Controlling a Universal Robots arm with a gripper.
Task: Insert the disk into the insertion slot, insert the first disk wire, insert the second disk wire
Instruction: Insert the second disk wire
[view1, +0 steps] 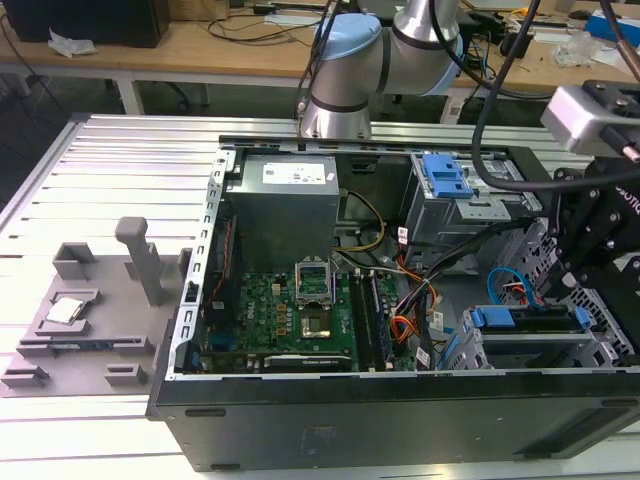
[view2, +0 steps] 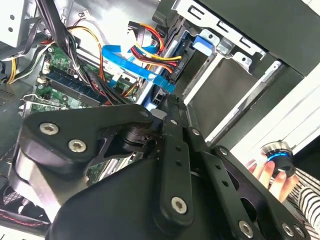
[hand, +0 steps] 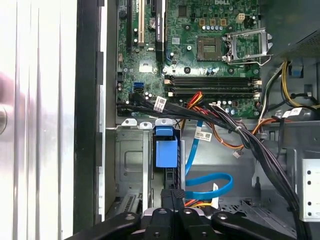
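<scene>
Legible DELL print on the motherboard; labels unreadable.

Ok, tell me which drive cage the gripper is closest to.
The low silver cage by the gripper; the taller cage with the blue latch sits farther off.

An open computer case (view1: 400, 400) lies on the bench (view1: 120, 160); the motherboard (view1: 290, 310) sits inside, left of the case's centre in the exterior view.
</scene>
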